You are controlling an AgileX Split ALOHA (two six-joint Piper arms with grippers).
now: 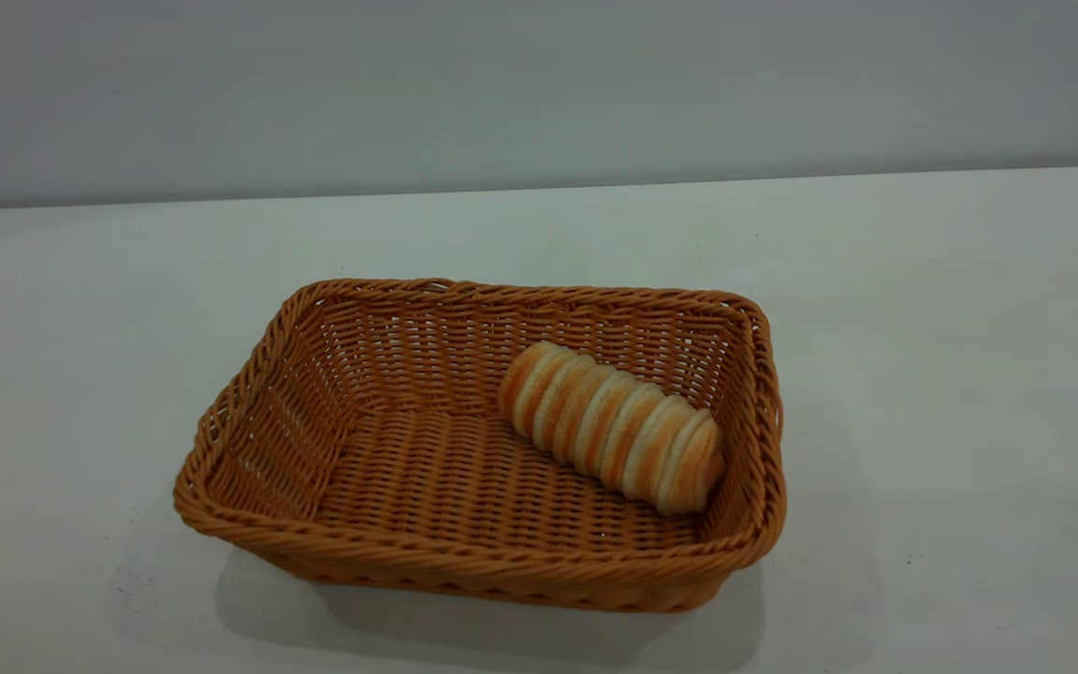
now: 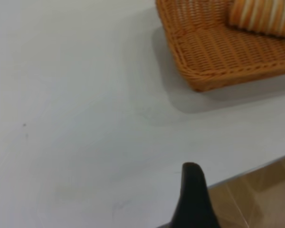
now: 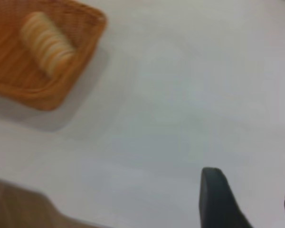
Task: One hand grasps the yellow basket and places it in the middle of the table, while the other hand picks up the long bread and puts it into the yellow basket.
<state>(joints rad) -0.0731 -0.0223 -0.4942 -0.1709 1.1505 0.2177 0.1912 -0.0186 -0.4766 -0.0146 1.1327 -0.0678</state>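
The yellow basket stands in the middle of the white table. The long bread lies inside it, aslant against the right wall. Neither gripper shows in the exterior view. In the left wrist view the basket and the bread are far off, and my left gripper shows only as one black part over the table's edge. In the right wrist view the basket with the bread is far off. My right gripper is open and empty above bare table.
The table's near edge and a brown floor show in the left wrist view. A grey wall stands behind the table. Floor also shows at a corner of the right wrist view.
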